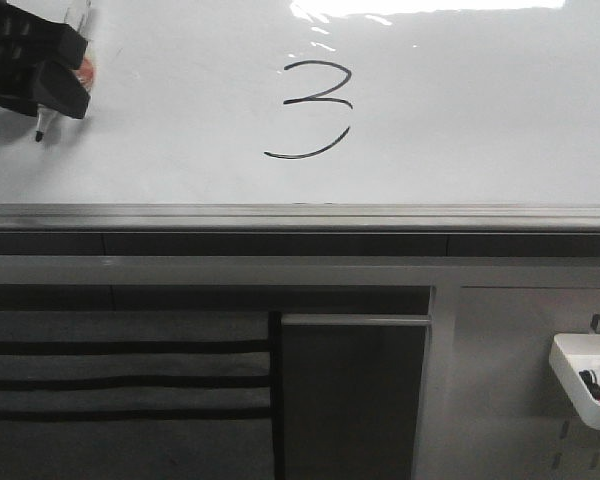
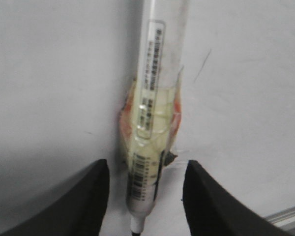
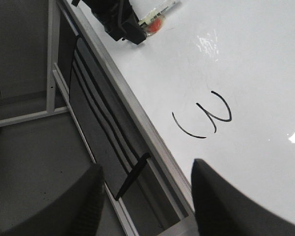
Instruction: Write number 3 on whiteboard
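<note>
The number 3 [image 1: 320, 102] is drawn in thin black on the glossy whiteboard [image 1: 480, 120], its lower curve a separate stroke. In the right wrist view the number 3 [image 3: 214, 115] also shows. At the board's far left my left gripper [image 1: 40, 75] stands open around a taped marker [image 1: 44, 122]. In the left wrist view the marker [image 2: 150, 123] lies between the fingers [image 2: 88, 196] with a gap on each side, against the whiteboard [image 2: 49, 73]. My right gripper [image 3: 147, 169] is open and empty near the board's front edge.
A grey metal rail [image 1: 300, 215] runs along the board's front edge. Below it are grey slatted panels [image 1: 120, 370] and a dark panel [image 1: 350, 400]. A white tray [image 1: 570, 365] holding markers hangs at the lower right on a perforated panel.
</note>
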Motion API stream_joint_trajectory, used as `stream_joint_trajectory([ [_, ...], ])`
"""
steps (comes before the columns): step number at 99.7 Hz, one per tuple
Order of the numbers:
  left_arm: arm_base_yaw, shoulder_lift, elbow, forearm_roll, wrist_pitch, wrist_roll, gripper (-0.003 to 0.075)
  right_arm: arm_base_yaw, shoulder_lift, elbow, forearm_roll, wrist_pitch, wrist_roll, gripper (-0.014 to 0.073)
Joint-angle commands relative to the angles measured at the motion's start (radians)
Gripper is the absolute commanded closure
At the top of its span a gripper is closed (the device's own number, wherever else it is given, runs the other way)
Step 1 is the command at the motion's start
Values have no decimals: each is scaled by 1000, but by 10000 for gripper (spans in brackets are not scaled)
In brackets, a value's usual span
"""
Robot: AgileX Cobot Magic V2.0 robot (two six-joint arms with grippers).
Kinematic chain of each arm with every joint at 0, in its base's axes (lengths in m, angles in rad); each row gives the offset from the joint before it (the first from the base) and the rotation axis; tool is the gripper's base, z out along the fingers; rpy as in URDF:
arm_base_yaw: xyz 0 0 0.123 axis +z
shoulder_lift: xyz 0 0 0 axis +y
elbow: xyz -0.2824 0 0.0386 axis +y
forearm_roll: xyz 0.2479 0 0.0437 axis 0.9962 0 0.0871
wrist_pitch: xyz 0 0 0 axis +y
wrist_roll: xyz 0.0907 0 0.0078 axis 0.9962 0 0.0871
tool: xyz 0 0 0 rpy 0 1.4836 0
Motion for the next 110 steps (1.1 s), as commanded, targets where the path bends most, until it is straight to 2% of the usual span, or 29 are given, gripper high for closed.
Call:
stream_joint_trajectory([
  [1, -3, -27, -25, -18, -39, -4, 350, -6, -6, -25, 9, -61, 1, 242],
  [10, -3, -28, -25, -2, -13, -4, 350, -6, -6, -25, 9, -61, 1, 242],
  [20, -3, -39, -30, 89, 43, 2, 350, -6, -6, -25, 9, -61, 1, 242],
  [32, -3, -78, -30, 84, 90, 2, 350, -6, -6, -25, 9, -61, 1, 242],
  [51, -3, -223, -31, 71, 143, 2, 350, -6, -6, -25, 9, -59, 1, 242],
  [73, -3, -423, -31, 86, 314, 2, 350, -6, -8, -25, 9, 24, 6, 242],
  [94, -3, -579, -31, 86, 534, 2, 350, -6, -8, -25, 9, 105, 96, 243],
  [110, -3, -632, -31, 84, 595, 2, 350, -6, -8, -25, 9, 77, 208, 244],
])
